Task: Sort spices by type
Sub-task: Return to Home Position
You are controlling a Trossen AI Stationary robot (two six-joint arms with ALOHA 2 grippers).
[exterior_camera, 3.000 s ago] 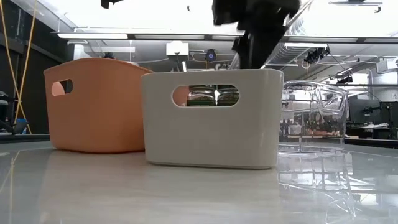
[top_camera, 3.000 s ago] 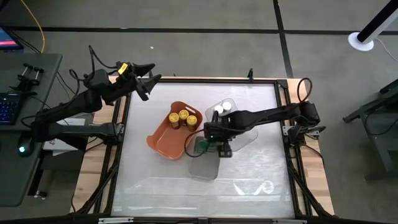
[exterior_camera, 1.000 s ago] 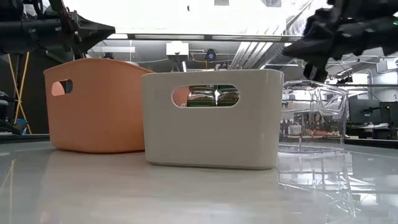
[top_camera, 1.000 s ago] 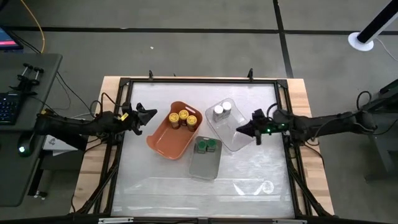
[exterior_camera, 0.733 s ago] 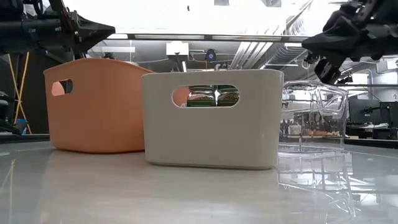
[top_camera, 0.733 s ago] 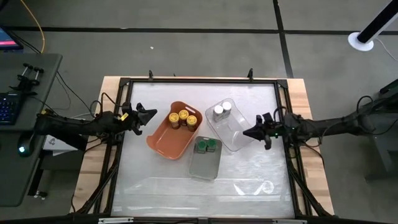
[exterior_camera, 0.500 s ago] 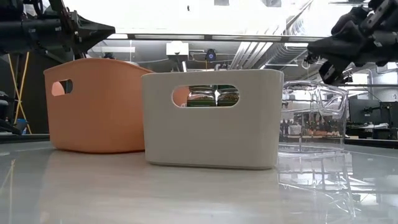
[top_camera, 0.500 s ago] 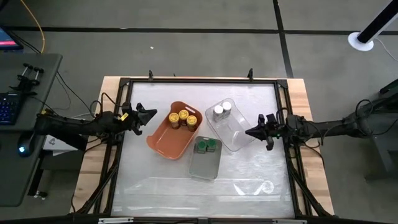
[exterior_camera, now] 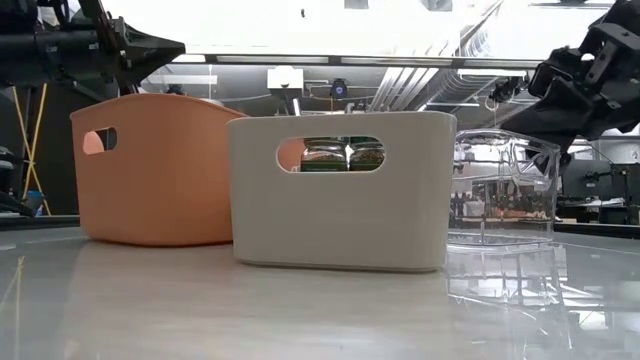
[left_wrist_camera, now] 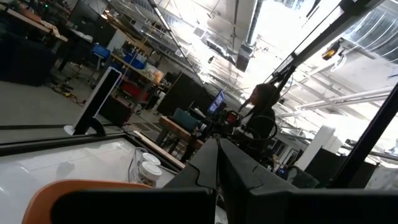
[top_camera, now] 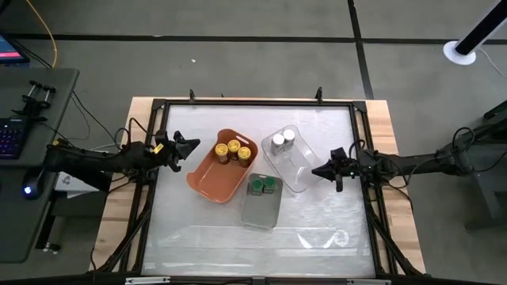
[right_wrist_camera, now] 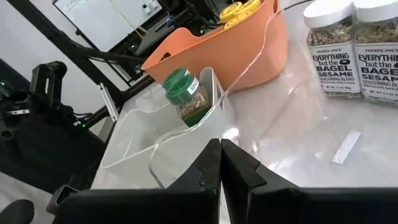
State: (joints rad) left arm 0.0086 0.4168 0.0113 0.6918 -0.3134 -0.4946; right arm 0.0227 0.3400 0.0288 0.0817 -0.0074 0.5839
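Observation:
The spices stand sorted in three trays. Three yellow-lidded jars [top_camera: 232, 150] are in the orange tray [top_camera: 207, 180]. Two white-lidded jars [top_camera: 279, 140] are in the clear tray [top_camera: 299, 176]. Two green-lidded jars [top_camera: 263, 185] are in the grey tray [top_camera: 260, 212]. My left gripper [top_camera: 192, 145] hangs shut above the table's left edge, pointing at the orange tray. My right gripper [top_camera: 315, 170] is shut beside the clear tray's right side, above the table. Neither holds anything.
The three trays stand close together at mid-table, with bare tabletop [top_camera: 238, 245] toward the near edge. A dark frame [top_camera: 253, 103] runs round the table. In the right wrist view a paper strip [right_wrist_camera: 346, 147] lies in the clear tray near the white-lidded jars [right_wrist_camera: 351, 37].
My right gripper has drawn back toward the table's right edge, away from the clear tray, and closed. The trays and jars have not moved.

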